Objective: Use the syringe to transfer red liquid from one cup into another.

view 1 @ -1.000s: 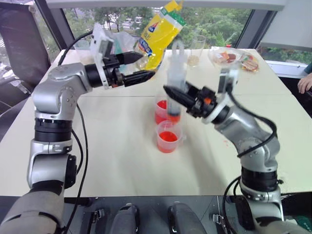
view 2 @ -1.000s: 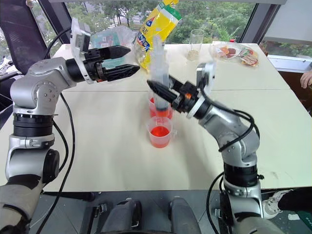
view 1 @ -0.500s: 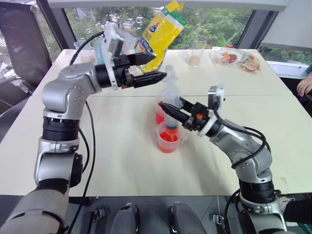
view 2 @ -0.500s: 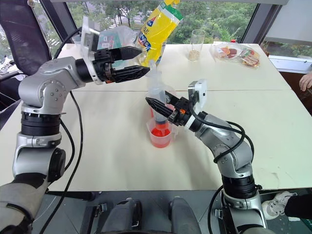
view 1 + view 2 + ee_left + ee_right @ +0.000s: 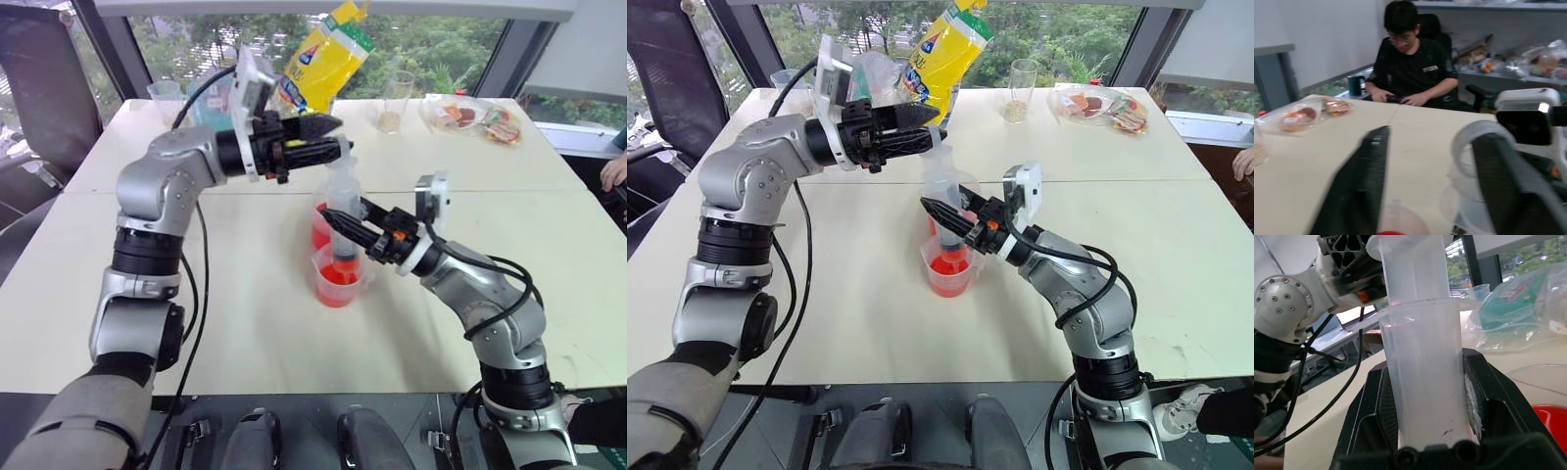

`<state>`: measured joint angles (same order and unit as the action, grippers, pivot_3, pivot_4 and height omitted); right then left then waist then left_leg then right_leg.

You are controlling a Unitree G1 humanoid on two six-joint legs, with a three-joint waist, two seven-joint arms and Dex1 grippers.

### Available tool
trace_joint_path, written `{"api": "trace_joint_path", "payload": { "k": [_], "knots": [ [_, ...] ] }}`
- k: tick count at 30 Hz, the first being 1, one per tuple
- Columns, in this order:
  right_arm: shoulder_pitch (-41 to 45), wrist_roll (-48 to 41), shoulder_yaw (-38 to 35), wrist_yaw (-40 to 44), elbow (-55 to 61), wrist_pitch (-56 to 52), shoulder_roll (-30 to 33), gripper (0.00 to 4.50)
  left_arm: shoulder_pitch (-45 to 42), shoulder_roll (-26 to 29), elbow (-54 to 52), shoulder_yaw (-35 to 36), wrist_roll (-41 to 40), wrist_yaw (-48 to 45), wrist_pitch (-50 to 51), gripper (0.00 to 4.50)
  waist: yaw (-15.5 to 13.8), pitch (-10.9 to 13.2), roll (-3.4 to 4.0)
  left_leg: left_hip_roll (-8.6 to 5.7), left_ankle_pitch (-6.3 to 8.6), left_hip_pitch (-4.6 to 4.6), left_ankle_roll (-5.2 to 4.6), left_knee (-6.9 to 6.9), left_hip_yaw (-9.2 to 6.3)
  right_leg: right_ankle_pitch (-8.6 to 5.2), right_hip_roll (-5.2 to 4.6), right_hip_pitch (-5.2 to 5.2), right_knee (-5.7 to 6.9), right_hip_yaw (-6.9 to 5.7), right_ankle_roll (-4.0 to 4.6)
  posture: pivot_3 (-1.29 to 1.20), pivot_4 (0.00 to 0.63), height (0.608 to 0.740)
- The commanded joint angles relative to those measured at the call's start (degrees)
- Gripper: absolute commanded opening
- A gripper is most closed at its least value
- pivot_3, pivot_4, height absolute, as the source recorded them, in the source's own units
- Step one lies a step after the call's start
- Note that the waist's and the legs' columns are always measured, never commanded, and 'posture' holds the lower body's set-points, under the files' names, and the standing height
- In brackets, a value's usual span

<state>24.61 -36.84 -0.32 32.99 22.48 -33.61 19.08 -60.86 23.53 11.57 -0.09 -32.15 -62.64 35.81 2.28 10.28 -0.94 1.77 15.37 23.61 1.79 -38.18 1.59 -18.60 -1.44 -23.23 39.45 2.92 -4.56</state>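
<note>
Nearest on the table [image 5: 245, 323] stands the small cup [image 5: 338, 277] with red liquid [image 5: 336, 275] in it. The right gripper [image 5: 343, 222] is clamped on the barrel of the syringe [image 5: 343, 211], held upright with its tip down in that cup. Just behind is the taller beaker [image 5: 319, 223]. The left gripper [image 5: 331, 137], fingers partly apart, sits at the plunger ring. Farther back lies a yellow bag [image 5: 321, 61].
</note>
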Motion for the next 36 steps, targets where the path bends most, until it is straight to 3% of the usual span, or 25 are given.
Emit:
{"api": "trace_joint_path", "payload": {
  "k": [1, 2, 3, 36],
  "knots": [
    [1.2, -0.6, 0.3, 1.0, 3.0, 1.8, -0.2, 1.41, 0.0, 0.2, -3.2, -0.2, -1.7, -0.9, 2.1, 0.60, 0.0, 0.0, 0.00, 0.00, 0.00, 0.00, 0.00, 0.00, 0.00, 0.00, 0.00, 0.00, 0.00, 0.00, 0.00, 0.00, 0.150, 0.740],
    [1.3, -0.6, 0.4, 1.1, 3.0, 1.8, -0.3, 1.41, 0.3, 0.3, -3.9, -0.2, -2.1, -1.0, 2.7, 0.10, 0.1, 0.0, 0.00, 0.00, 0.00, 0.00, 0.00, 0.00, 0.00, 0.00, 0.00, 0.00, 0.00, 0.00, 0.00, 0.00, 0.150, 0.740],
    [1.4, -0.6, 0.4, 1.1, 3.0, 1.8, -0.3, 1.41, 0.7, 0.4, -4.6, -0.4, -2.5, -1.2, 3.3, 0.04, 0.1, 0.0, 0.00, 0.01, 0.00, -0.01, 0.00, 0.00, 0.00, 0.00, 0.00, 0.00, 0.00, 0.01, 0.00, 0.00, 0.150, 0.740],
    [10.9, -4.4, -5.1, -0.7, 1.7, -0.5, 1.6, 1.41, 8.2, 0.6, -11.2, -6.0, -1.4, -2.8, 5.8, 0.04, 0.1, 0.0, 0.00, 0.01, 0.00, -0.01, 0.00, -0.01, -0.01, 0.00, -0.01, 0.02, 0.00, 0.02, 0.00, 0.00, 0.150, 0.740]
  ]
}}
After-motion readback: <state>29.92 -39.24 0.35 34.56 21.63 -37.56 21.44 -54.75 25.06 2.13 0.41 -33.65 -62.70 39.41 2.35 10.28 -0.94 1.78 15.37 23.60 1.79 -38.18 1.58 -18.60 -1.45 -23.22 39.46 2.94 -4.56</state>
